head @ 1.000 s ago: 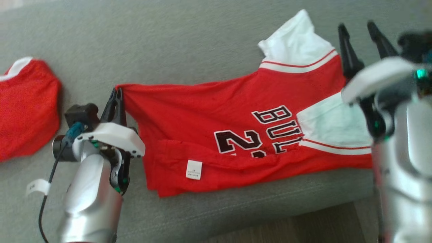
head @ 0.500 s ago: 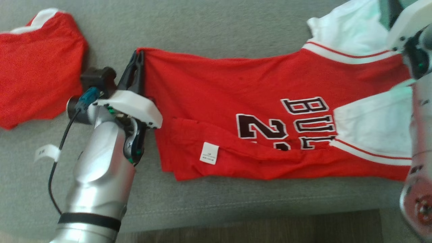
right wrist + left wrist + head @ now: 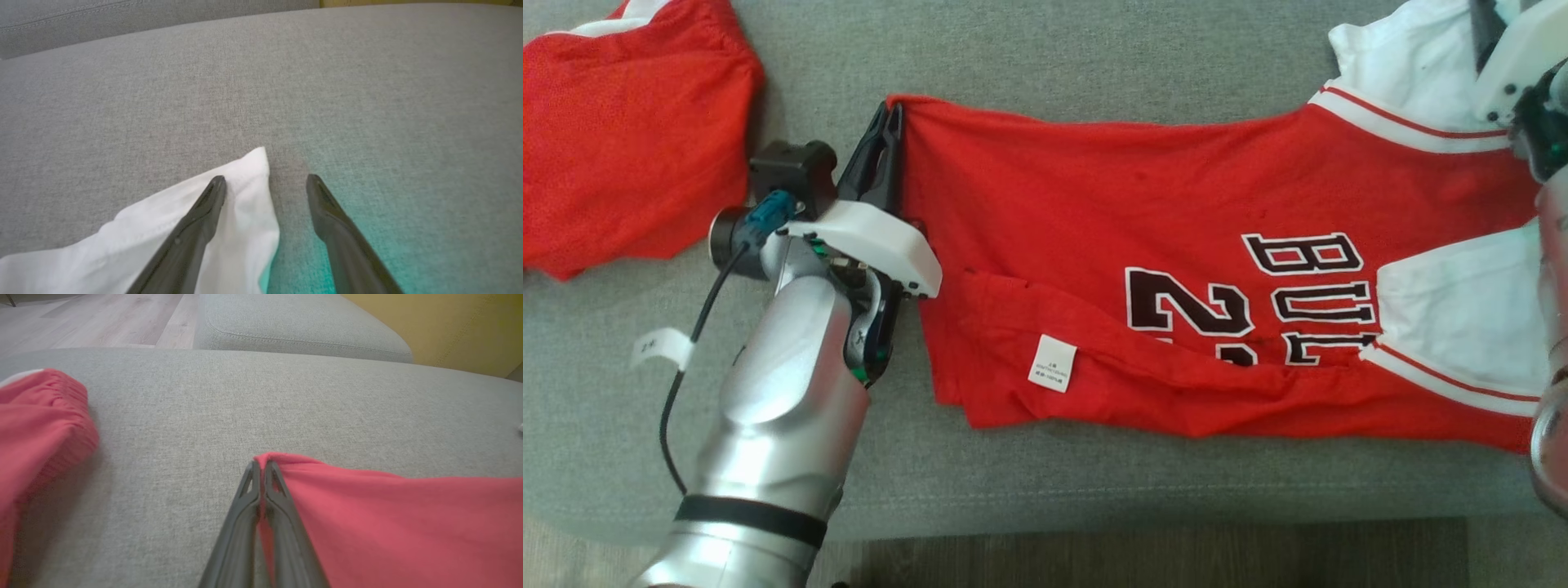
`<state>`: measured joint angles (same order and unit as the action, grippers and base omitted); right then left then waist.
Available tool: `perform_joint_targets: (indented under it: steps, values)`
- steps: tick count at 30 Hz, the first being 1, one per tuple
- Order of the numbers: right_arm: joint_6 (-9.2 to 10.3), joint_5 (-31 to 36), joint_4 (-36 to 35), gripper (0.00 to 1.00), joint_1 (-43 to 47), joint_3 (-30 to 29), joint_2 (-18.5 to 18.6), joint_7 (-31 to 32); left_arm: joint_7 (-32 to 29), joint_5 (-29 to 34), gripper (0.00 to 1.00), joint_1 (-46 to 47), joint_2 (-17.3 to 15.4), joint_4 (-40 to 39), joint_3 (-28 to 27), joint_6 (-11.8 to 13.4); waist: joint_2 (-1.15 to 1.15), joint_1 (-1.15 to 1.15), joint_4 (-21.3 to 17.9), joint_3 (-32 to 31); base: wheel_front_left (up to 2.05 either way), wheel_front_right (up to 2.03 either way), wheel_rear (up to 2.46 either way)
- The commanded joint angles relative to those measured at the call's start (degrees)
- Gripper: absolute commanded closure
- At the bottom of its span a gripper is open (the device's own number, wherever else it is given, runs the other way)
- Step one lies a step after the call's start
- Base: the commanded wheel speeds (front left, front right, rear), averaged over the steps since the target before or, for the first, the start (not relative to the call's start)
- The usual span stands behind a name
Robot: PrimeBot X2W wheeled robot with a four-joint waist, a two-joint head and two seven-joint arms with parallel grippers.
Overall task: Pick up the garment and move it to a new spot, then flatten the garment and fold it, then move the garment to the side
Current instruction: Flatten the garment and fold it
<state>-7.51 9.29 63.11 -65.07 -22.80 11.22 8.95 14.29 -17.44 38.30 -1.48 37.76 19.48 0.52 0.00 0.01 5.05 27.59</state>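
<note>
The garment (image 3: 1143, 212) is a red jersey with black lettering and white sleeves, spread sideways on the grey sofa cushion (image 3: 1045, 49). My left gripper (image 3: 890, 114) is shut on its far left corner; in the left wrist view the left gripper (image 3: 259, 465) pinches that red hem (image 3: 282, 459) between closed fingers. The right gripper (image 3: 265, 179) is open and hangs over the tip of the white sleeve (image 3: 245, 228), its left finger above the cloth and its right finger above bare cushion. In the head view the right wrist housing (image 3: 1523, 57) sits at the top right corner over the sleeve (image 3: 1413, 57).
A second red garment (image 3: 629, 139) with a white band lies bunched at the far left, a short gap from my left gripper. The cushion's front edge (image 3: 1094, 498) runs along the bottom, with dark floor (image 3: 1160, 555) below. A white label (image 3: 1052, 363) lies on the jersey's folded lower part.
The head camera has swung, shifting the whole picture. My left gripper has stayed shut on the jersey's corner, and the right gripper has stayed open by the white sleeve.
</note>
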Motion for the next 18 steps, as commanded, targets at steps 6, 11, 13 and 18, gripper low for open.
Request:
perform_joint_targets:
  steps: [6, 11, 13, 18]
  values:
    - [0.02, 1.7, 2.0, 1.0, -4.1, -0.2, 0.3, -2.1, 0.7, -1.2, 1.0, 2.9, -1.4, -1.4, -0.8, 0.7, 0.0, -0.01, 0.3, 0.7, 0.0, 0.0, 0.0]
    - [0.02, 2.3, 2.9, 1.0, -4.8, -0.3, 0.7, -6.8, 0.7, -1.3, 1.0, 3.1, -1.4, -1.0, -0.8, 1.1, 0.0, -0.01, -0.2, 0.3, 0.0, 0.0, 0.0]
    - [0.02, 2.1, 2.8, 1.0, -5.1, -0.5, 0.8, -9.8, 0.7, -1.2, 1.0, 3.1, -1.4, -0.7, -1.1, 1.2, 0.0, -0.01, -0.5, -0.1, 0.0, 0.0, 0.0]
    - [0.02, 0.6, 3.0, 1.0, -6.5, -0.5, 0.7, -17.4, 0.7, -0.9, 1.0, 3.0, -1.4, -0.2, -2.4, 1.2, 0.0, -0.01, -1.7, -1.5, 0.0, 0.0, 0.0]
